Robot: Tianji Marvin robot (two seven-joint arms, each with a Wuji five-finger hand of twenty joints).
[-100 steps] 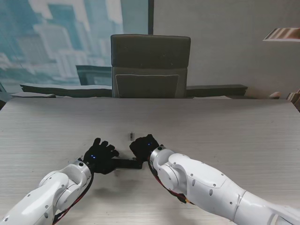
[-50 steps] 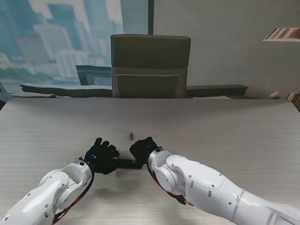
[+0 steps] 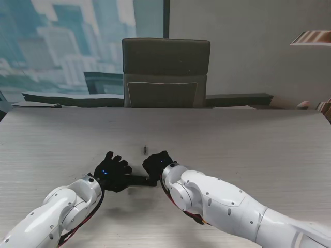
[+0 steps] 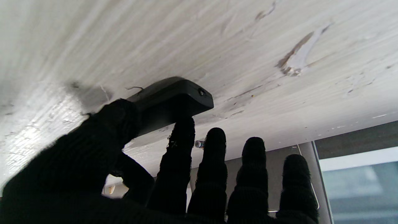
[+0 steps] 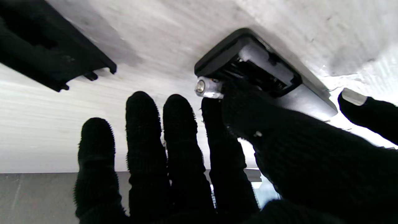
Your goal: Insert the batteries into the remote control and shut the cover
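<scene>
1. The remote control (image 3: 138,180) lies flat on the desk (image 3: 248,139), toward the near edge and about midway across, between the 2 robot hands.
2. The left robot hand (image 3: 110,172) is resting part open at 1 end of the remote, fingers spread.
3. The right robot hand (image 3: 158,163) pinches a battery (image 5: 206,88) at the open compartment; its other fingers are spread.
4. A second battery (image 3: 144,150) lies just beyond, apart from both hands.
5. The detached cover (image 5: 53,59) lies near the remote.
6. Judged: the battery is small, smooth, rigid and prone to rolling; best gripped mid-barrel. The remote is light, stiff plastic, best steadied by its long sides.
</scene>
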